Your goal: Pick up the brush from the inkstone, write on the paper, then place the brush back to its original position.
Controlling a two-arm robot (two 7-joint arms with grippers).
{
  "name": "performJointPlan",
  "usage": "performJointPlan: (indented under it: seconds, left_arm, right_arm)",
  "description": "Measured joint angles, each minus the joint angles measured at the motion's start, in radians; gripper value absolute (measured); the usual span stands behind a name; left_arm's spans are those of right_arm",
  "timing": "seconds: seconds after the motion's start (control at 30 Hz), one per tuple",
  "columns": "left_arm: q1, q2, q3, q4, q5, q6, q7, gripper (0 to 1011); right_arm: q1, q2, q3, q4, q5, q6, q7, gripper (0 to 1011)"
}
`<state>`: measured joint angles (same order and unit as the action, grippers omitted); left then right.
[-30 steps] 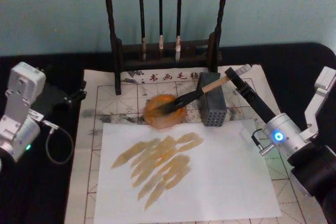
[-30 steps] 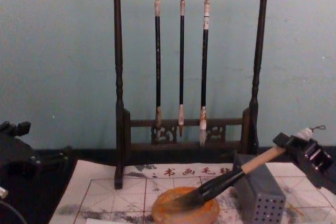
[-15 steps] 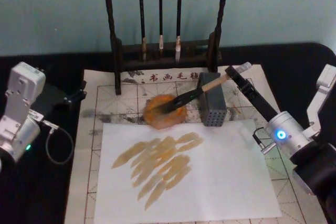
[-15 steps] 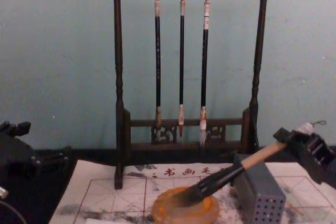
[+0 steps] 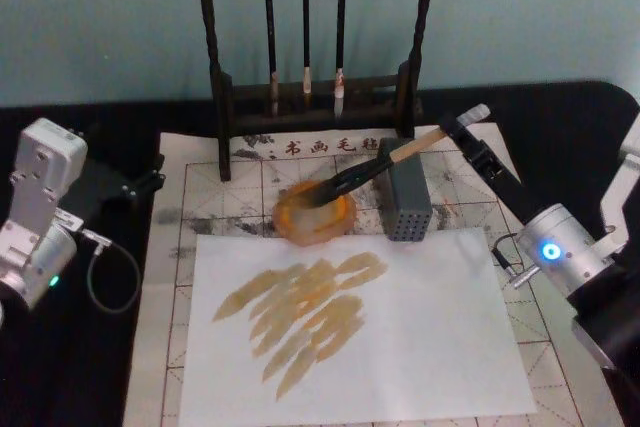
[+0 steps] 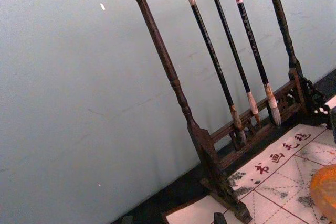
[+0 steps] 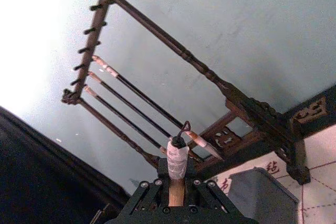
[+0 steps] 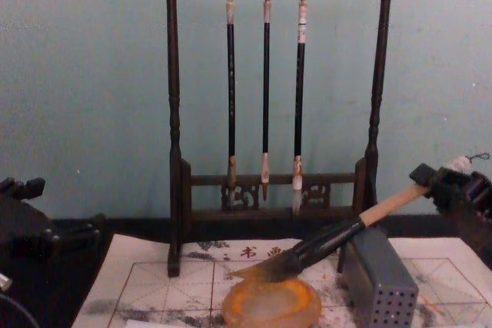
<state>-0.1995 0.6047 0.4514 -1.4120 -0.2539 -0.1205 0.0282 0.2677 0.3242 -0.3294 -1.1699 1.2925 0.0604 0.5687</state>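
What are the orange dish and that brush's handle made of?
The inkstone looks like glazed ceramic or polished stone: smooth orange-brown rim, grey stained centre. The brush, gripped by the right gripper at its capped end, has a pale matte handle, probably wood or bamboo.

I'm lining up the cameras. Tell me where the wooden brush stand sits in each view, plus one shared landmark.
Head view: brush stand top centre, behind the paper; left gripper parked far left.
Chest view: brush stand centre, nearly full height.
Left wrist view: brush stand tilted, against the teal wall.
Right wrist view: brush stand slanting beyond the right gripper holding the brush.
Shared landmark: printed characters at its foot.
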Motion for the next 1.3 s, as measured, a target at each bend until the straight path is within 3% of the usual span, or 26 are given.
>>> performJointPlan:
  seconds: [0.73,1.3]
  left_arm:
    - [0.000,0.000,0.000,0.000,0.000,0.000,0.000,1001]
    - [0.000,0.000,0.000,0.000,0.000,0.000,0.000,1001]
  right_arm:
    - [-0.063,0.160,-0.050,-0.132,0.035,0.031,0.112,181]
    - [-0.110,0.270,-0.082,-0.238,-0.022,-0.008,0.100,181]
